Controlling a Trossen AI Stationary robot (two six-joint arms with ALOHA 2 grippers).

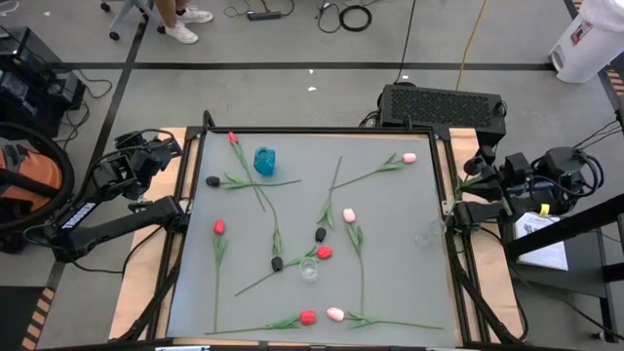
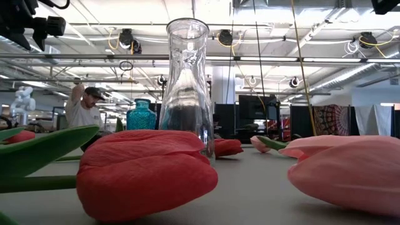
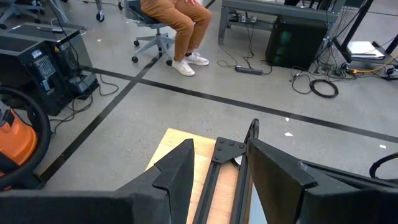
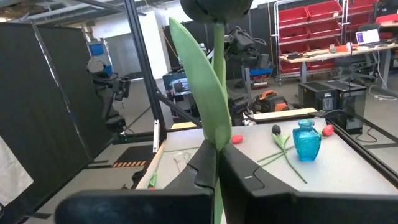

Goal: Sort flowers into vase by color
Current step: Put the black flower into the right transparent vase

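Red, pink and black tulips lie flat on the grey table (image 1: 390, 292), among them a red one (image 1: 219, 227), a pink one (image 1: 348, 214) and a black one (image 1: 320, 234). A blue vase (image 1: 264, 160) stands far left, a clear vase (image 1: 310, 270) near the middle, and another clear one (image 1: 429, 234) at the right. My right gripper (image 1: 475, 177) is at the table's right edge, shut on a black tulip (image 4: 214, 9). My left gripper (image 3: 224, 180) is open and bare beyond the table's far left corner. My right gripper pinches the black tulip's thin green stem (image 4: 217, 146) between its two shut fingers, level, lying across the stem. The tulip stands upright. Its black head and long leaf (image 4: 199, 81) rise above the fingers, clear of the table.
The black frame rail (image 1: 322, 130) runs around the table. A person sits on a chair (image 3: 177, 25) on the floor beyond the far edge. In the low view a red head (image 2: 144, 172) and a pink head (image 2: 350, 169) lie close to the camera, before the clear vase (image 2: 187, 81).
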